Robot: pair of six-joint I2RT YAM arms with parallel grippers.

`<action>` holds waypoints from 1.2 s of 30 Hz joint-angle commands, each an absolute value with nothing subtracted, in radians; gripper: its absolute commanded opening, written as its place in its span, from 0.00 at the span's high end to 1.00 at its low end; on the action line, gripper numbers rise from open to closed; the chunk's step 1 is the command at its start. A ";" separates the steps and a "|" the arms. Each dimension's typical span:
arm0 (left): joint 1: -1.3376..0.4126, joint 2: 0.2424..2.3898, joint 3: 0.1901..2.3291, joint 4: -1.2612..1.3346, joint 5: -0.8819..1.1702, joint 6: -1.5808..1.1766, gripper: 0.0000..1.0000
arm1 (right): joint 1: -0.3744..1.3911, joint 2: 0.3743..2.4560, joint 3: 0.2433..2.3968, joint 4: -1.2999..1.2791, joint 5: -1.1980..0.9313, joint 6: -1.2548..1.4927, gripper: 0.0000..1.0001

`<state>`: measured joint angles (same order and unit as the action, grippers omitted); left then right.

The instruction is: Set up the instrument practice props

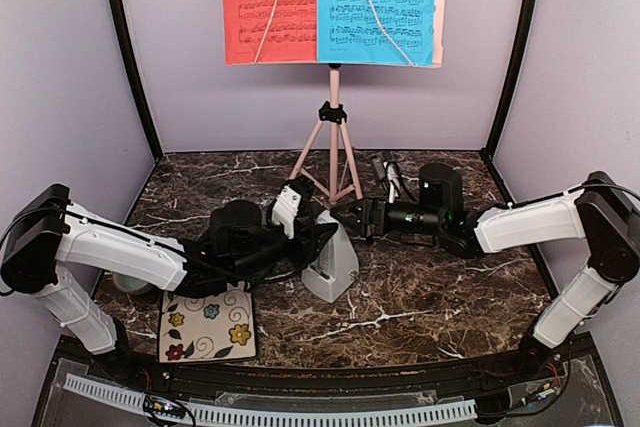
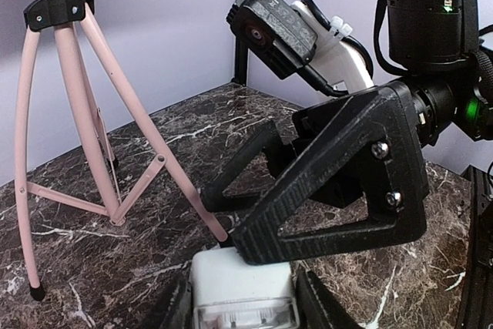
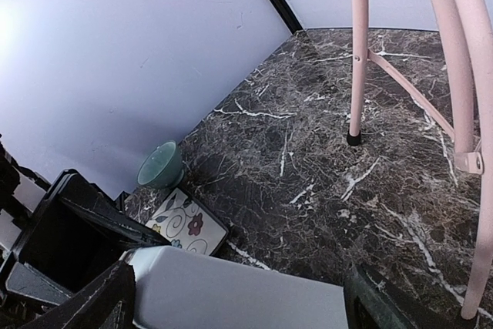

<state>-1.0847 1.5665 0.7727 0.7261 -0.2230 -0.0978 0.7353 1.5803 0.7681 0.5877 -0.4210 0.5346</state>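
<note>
Marble tabletop (image 1: pixel 430 287): left jaws seemingly clamp white metronome (image 1: pixel 333 262); right jaws gaping astride it; sheets (image 1: pixel 378 7) bear notation.

Had both arms extended inward, nearly meeting over the middle of the table (image 1: pixel 430 297). Held the left arm (image 1: pixel 120 252) low, elbow out at the left edge, forearm sloping down toward the right, black wrist (image 1: pixel 240 227) well above the table. Had the left jaws closed against the sides of a white metronome (image 1: pixel 335 265). Held the right arm (image 1: pixel 525 222) folded at the right edge, forearm almost level and pointing left. Had the right jaws spread wide, straddling the metronome's top, with no firm grip visible.
</note>
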 commanded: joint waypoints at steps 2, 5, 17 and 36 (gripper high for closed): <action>-1.111 1.503 0.707 0.746 -0.119 -0.073 0.78 | 0.718 1.667 0.703 0.363 -0.245 0.474 0.07; -1.111 1.500 0.687 0.774 -0.110 -0.074 0.78 | 0.718 1.672 0.697 0.366 -0.239 0.476 0.08; -1.098 1.499 0.582 1.000 -0.026 -0.076 0.78 | 0.718 1.678 0.678 0.363 -0.222 0.469 0.08; -1.025 1.601 0.578 1.238 0.152 -0.165 0.77 | 0.713 1.669 0.667 0.366 -0.233 0.463 0.07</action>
